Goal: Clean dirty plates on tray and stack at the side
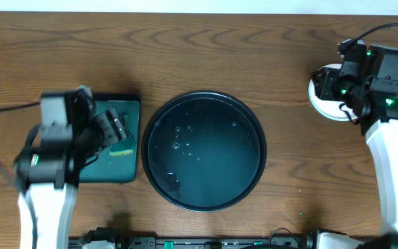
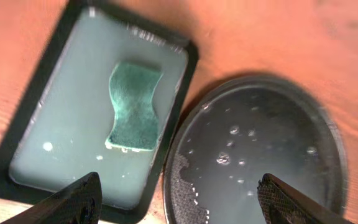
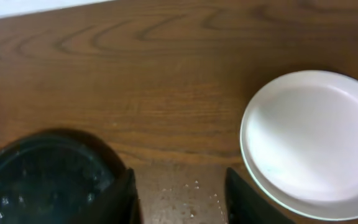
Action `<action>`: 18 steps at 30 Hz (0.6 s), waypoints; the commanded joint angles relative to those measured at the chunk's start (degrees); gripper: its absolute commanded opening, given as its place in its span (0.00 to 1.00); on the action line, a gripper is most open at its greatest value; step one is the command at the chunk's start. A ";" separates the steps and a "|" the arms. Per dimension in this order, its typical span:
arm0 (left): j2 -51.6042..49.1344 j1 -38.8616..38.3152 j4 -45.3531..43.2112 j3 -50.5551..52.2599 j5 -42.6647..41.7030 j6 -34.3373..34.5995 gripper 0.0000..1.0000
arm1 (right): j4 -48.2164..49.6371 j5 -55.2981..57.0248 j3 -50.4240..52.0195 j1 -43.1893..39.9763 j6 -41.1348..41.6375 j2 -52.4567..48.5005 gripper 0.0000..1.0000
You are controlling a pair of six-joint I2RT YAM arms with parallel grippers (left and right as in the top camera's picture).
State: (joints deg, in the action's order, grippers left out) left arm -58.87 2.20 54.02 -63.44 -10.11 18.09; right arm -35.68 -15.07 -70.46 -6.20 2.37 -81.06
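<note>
Spread fingers of the right gripper (image 3: pixel 179 200) are hovering just beside the stacked plates (image 3: pixel 309 140), gripping nothing.

From the right wrist, the plates are lying to the right of the claw, outside its gap. A white one is sitting on top with a white edge showing beneath, and how many are stacked cannot be told. Bare wooden table (image 3: pixel 166 93) is showing between the fingers. The tray (image 1: pixel 206 155), round, black and beaded with droplets, is sitting at the table's centre, well apart from the stack. The left gripper (image 2: pixel 182 202) is hanging with its jaws wide apart, holding nothing, above the tray's edge and a smaller rectangular tray (image 2: pixel 73 124) where a green sponge (image 2: pixel 133 107) is lying in cloudy water.
</note>
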 commanded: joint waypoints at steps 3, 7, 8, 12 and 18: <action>13.20 -0.02 1.73 -0.09 0.90 -3.50 0.81 | -1.77 5.29 -0.83 3.78 -1.38 1.11 0.99; 21.99 -0.02 3.85 -0.09 0.92 -3.48 0.81 | -2.64 6.05 -0.76 4.37 -1.38 0.90 0.99; 23.98 -0.02 4.42 -0.07 0.92 -3.48 0.81 | -2.69 6.32 -0.76 4.37 -1.38 0.87 0.99; 28.52 -0.02 5.62 -0.07 0.94 -3.45 0.81 | -3.13 6.27 -0.76 4.37 -1.38 0.85 0.99; 29.68 -0.02 6.54 -0.07 0.92 -3.45 0.81 | -5.09 6.25 -0.76 4.37 -1.38 0.85 0.99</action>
State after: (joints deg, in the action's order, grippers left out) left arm -29.23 2.20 60.03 -63.44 -9.93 15.99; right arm -40.23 -9.32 -70.52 -2.15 1.83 -80.18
